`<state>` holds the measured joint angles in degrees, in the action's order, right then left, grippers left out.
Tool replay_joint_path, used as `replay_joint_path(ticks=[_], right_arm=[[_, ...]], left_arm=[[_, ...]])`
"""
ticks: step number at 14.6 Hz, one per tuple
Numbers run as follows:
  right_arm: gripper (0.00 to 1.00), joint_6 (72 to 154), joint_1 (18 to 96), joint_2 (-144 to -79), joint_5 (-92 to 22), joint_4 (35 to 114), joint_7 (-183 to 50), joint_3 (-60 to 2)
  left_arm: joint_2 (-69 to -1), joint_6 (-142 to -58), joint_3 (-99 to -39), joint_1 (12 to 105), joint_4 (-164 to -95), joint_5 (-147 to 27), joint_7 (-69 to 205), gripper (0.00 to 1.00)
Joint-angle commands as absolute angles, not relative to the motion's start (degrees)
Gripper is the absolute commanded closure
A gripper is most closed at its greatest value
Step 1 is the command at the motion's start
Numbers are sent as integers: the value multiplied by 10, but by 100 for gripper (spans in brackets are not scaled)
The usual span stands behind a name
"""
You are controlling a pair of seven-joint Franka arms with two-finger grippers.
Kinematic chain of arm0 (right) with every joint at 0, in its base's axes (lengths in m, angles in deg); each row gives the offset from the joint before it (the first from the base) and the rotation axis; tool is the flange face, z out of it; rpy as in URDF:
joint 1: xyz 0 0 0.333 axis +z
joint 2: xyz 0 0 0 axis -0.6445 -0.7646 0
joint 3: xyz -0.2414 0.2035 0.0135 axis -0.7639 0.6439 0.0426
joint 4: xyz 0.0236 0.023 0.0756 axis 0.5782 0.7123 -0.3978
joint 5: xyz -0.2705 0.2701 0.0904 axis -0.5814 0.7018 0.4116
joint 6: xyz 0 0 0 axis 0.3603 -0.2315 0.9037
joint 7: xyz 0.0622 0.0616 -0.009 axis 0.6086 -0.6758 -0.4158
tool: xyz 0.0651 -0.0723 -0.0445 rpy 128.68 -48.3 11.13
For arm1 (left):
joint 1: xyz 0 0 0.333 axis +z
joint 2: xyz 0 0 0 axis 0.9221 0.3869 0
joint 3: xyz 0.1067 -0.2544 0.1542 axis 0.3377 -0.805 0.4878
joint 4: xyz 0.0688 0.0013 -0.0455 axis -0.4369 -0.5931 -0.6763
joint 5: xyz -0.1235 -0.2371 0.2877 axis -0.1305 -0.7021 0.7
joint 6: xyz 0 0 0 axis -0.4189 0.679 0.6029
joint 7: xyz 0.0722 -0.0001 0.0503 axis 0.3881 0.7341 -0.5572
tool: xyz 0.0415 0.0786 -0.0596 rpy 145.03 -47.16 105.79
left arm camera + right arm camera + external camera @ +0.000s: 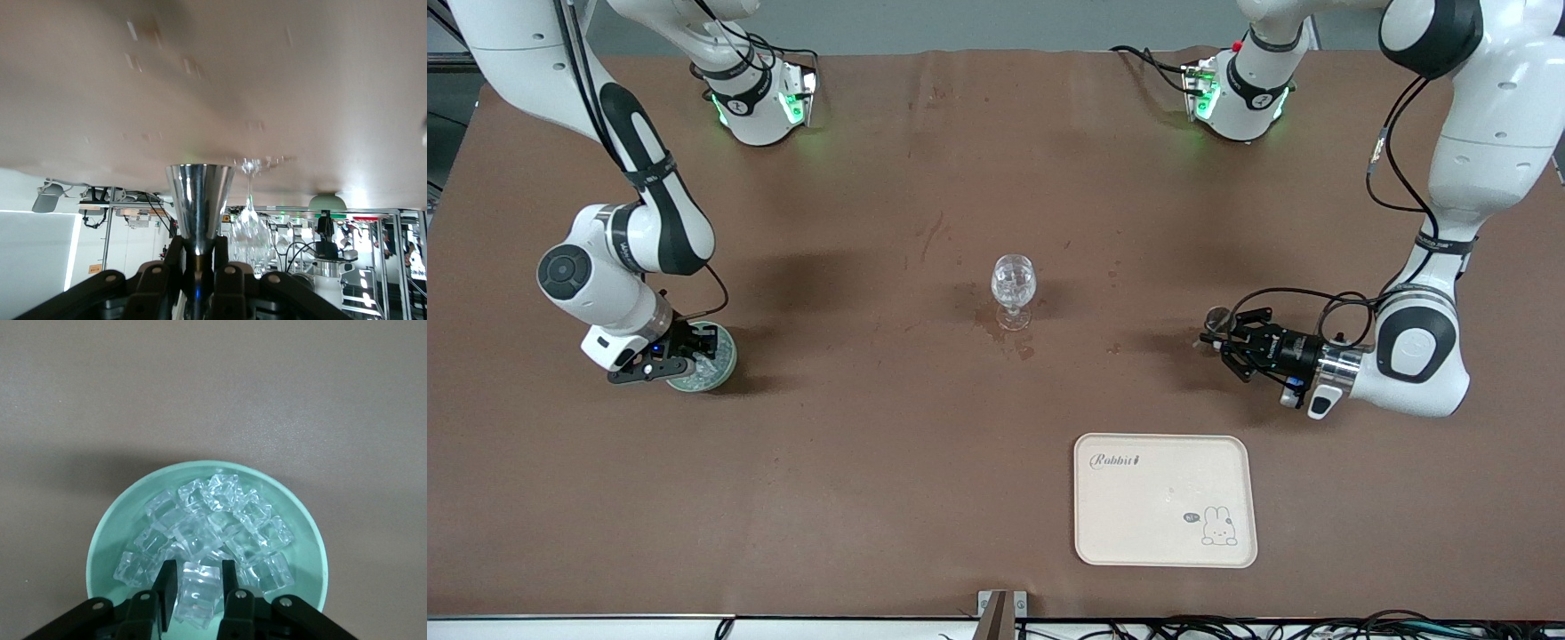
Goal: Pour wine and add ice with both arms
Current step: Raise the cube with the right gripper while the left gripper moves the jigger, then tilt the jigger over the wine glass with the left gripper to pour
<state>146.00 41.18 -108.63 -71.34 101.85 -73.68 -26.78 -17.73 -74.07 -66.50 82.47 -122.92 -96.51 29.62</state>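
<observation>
Only the left grip looks made. Right gripper [200, 587] is closing on one clear ice chunk [197, 588] in the pale green round bowl [725, 366]; left gripper [198, 257] clamps a shiny metal cone-shaped cup [199, 200]. Next, the left must travel to the clear stemmed glass [1014, 289] mid-table.

A brown-covered table [871, 498] fills the view (faint stains mid-surface), cables [1227, 629] along its near edge.
</observation>
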Motion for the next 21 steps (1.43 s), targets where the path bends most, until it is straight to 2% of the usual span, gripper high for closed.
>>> replay_joint_path(ticks=[1, 3, 7, 10, 12, 17, 21], right_arm=[[82, 1450, 414, -1081, -702, 1029, -741, -267], [97, 1435, 414, -1082, -703, 1020, -732, -267], [99, 1330, 414, -1079, -702, 953, -723, -266], [99, 1225, 412, -1069, -702, 884, -710, -267], [99, 1186, 412, -1060, -702, 845, -685, -267], [99, 1174, 411, -1027, -702, 827, -661, -268], [99, 1174, 406, -995, -703, 821, -662, -275]], left_arm=[[-256, -741, -676, 789, -1248, -974, 230, 99], [-295, -751, -676, 749, -1249, -972, 186, 99], [-349, -813, -673, 654, -1248, -958, 53, 99], [-375, -860, -676, 586, -1246, -876, -27, 99], [-382, -881, -677, 555, -1243, -827, -74, 99], [-380, -933, -677, 468, -1243, -704, -199, 99], [-381, -936, -677, 459, -1239, -671, -234, 99]])
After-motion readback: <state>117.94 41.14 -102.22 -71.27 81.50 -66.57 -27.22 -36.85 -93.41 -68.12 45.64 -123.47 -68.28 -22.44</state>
